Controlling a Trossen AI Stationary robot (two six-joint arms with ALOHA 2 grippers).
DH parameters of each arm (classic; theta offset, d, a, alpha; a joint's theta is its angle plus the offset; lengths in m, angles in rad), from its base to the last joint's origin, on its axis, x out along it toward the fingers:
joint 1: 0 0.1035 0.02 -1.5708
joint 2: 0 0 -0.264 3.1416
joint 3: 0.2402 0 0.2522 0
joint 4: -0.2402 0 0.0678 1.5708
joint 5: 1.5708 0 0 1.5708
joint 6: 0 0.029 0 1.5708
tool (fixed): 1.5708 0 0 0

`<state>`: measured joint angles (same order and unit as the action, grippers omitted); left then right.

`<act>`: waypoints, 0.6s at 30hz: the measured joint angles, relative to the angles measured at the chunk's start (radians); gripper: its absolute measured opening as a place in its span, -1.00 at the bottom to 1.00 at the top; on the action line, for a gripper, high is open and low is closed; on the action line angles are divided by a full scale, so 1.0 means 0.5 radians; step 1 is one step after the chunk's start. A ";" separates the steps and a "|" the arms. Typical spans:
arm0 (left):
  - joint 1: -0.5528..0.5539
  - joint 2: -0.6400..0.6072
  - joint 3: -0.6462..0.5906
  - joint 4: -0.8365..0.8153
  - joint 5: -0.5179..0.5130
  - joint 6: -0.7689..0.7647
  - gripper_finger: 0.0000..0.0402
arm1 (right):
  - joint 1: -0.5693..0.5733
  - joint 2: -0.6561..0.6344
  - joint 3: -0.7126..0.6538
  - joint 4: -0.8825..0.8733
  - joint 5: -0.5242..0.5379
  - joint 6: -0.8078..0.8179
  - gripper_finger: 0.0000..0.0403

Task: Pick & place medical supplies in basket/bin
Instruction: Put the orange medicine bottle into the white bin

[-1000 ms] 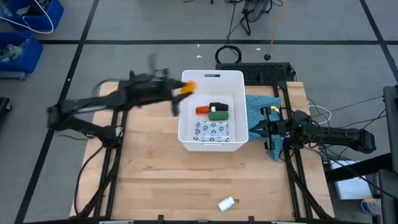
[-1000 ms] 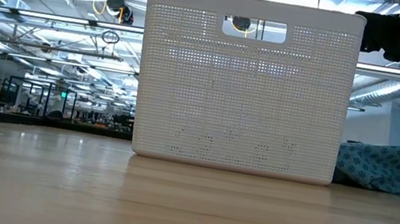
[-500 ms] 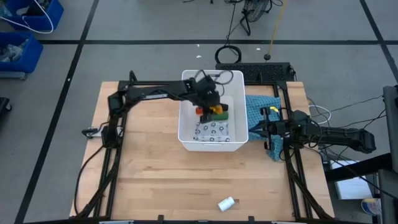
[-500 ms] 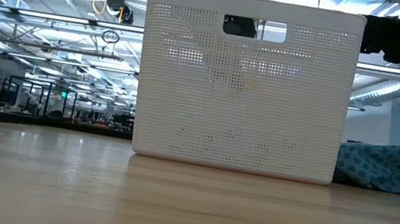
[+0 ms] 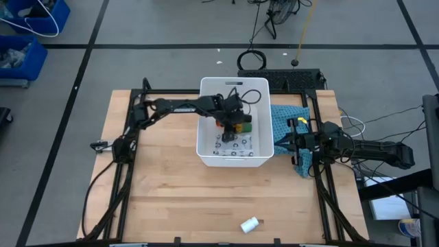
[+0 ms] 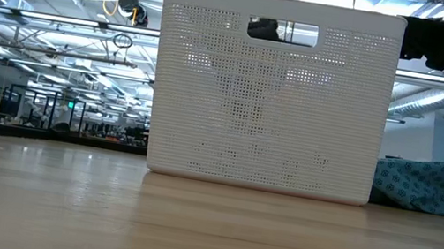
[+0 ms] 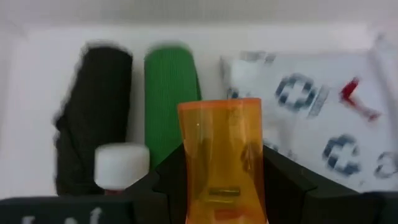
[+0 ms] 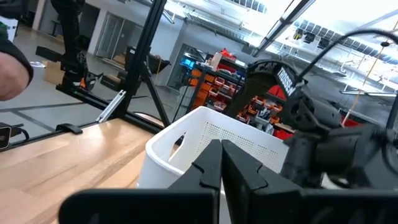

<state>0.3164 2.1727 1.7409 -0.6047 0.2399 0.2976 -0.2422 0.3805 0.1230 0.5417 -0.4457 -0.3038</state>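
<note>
My left gripper [image 5: 231,127] reaches down inside the white tub [image 5: 204,140] and is shut on the orange bottle [image 7: 221,146]. Beneath it in the left wrist view lie the black oblong piece [image 7: 93,124], the green roll [image 7: 171,93], the white cap [image 7: 121,167] of the red bottle and the patterned flat packet [image 7: 311,106]. The white cylinder [image 5: 250,224] lies on its side near the table's near edge. My right gripper [image 5: 291,141] is shut and hovers over the teal cloth [image 5: 285,122], to the right of the tub. My left gripper pinches the orange bottle between its two fingers [image 7: 171,180], one on each side of the bottle's body [image 7: 221,186]. The bottle lies along the fingers and sticks out ahead of them. The fingers slant down from the tub's left. Whether the bottle rests on the items below cannot be told.
The tub's perforated wall with its handle slot [image 6: 281,32] fills the middle of the low view. Bare wood lies left of and in front of the tub. Blue bins [image 5: 27,31] stand on the floor beyond the table's far left corner.
My left arm has swung from left of the tub over its rim, carrying the orange bottle, and has gone down inside the tub over the items lying there.
</note>
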 joint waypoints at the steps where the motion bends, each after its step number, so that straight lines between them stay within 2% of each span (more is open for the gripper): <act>1: 0.000 0.022 0.000 -0.018 -0.013 0.007 -0.23 | 0.000 0.000 0.000 0.000 0.000 0.000 -1.00; 13: -0.008 0.111 0.006 -0.080 -0.059 0.029 -0.22 | 0.000 0.001 0.000 0.008 0.000 0.000 -1.00; 15: -0.011 0.106 0.004 -0.072 -0.068 0.023 -0.17 | 0.000 0.001 0.000 0.014 0.000 0.000 -1.00; 18: -0.016 0.107 0.012 -0.065 -0.078 0.022 0.02 | 0.000 0.001 0.000 0.015 0.000 0.001 -1.00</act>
<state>0.3083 2.2263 1.7468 -0.6370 0.2009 0.3087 -0.2420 0.3809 0.1230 0.5491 -0.4458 -0.3035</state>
